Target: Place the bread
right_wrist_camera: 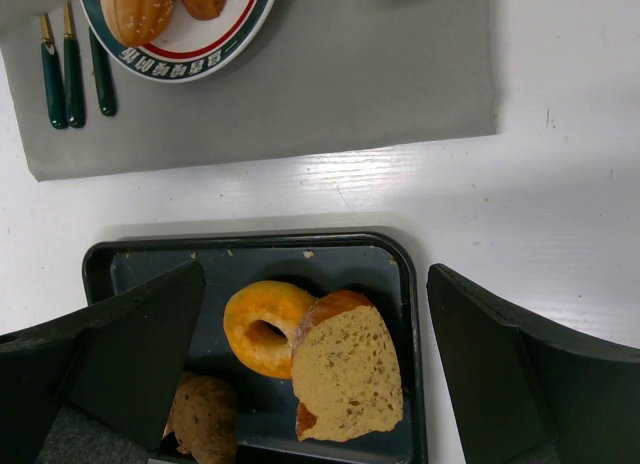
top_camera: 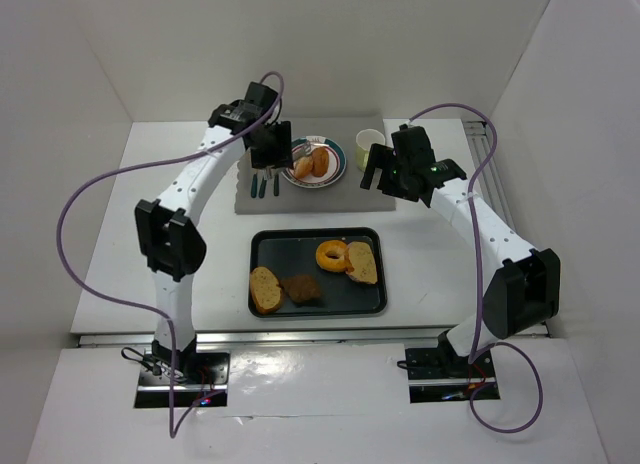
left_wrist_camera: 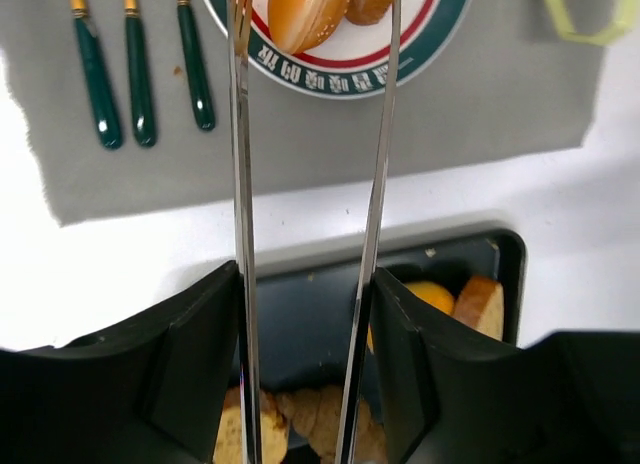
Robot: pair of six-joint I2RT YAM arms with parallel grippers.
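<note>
My left gripper (top_camera: 270, 149) (left_wrist_camera: 308, 324) is partly closed on metal tongs (left_wrist_camera: 241, 184). The tongs' two arms reach up over the green-rimmed plate (top_camera: 335, 174) (left_wrist_camera: 400, 69), spread apart, with a seeded bun (left_wrist_camera: 300, 9) between them; their tips run out of view. Two buns (top_camera: 312, 164) lie on the plate. My right gripper (top_camera: 385, 174) (right_wrist_camera: 312, 284) is open and empty, above the grey mat's right edge. The tray holds a donut (top_camera: 332, 255) (right_wrist_camera: 262, 324), a bread slice (top_camera: 362, 263) (right_wrist_camera: 345, 374), a dark croissant (top_camera: 300, 288) (right_wrist_camera: 205, 419) and another slice (top_camera: 265, 289).
A grey mat (top_camera: 300, 199) (right_wrist_camera: 350, 84) lies under the plate. Green-handled cutlery (top_camera: 262, 184) (left_wrist_camera: 140, 74) lies left of the plate. A pale green cup (top_camera: 369, 144) (left_wrist_camera: 590, 9) stands at the mat's right. White walls close in the table's back and sides.
</note>
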